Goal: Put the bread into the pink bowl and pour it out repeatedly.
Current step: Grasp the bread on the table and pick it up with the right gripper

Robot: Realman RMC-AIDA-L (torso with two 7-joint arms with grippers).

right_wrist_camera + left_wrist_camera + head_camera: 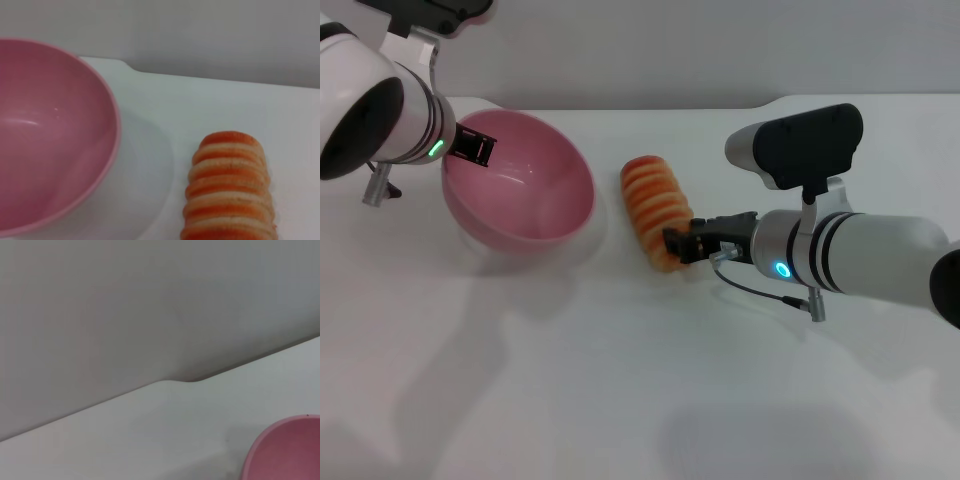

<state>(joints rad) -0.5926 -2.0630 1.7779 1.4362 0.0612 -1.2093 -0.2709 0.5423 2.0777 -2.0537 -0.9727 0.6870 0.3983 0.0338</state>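
On the left of the head view, the left tool [472, 148] grips the far-left rim of the pink bowl [525, 190], its fingers closed over the rim edge. The bowl is tipped, its open mouth turned toward the right and toward the bread, with its lower side above the white desk [620, 380]. Nothing lies inside the bowl. The left wrist view shows only a part of the pink rim [285, 450], the desk's far edge and a grey wall. Just to the right of the bowl, apart from it, the bread [655, 212] lies on the desk with its orange-and-cream ridged top up, its long axis running from far to near. The right tool [682, 244] is at the near end of the loaf, its fingers set narrowly at that end and touching it. In the right wrist view the loaf [229, 192] lies beside the tilted bowl [50, 135], with bare desk between them.
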